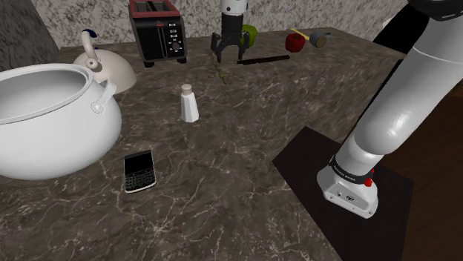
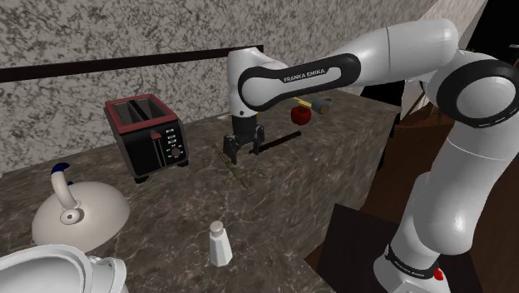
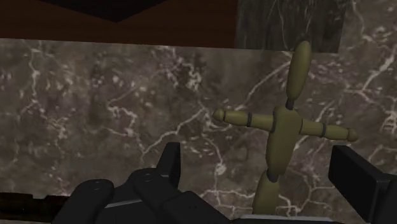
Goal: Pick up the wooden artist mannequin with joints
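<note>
Evidently approaching, the spread gripper [image 3: 257,156] hangs over the olive mannequin [image 3: 283,130] between its 2 fingers; next, descend and pinch.

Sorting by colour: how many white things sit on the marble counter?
3: a large pot at the shoulder view's left edge, a kettle just behind it, and a small shaker near the middle. More may lie out of frame.
</note>
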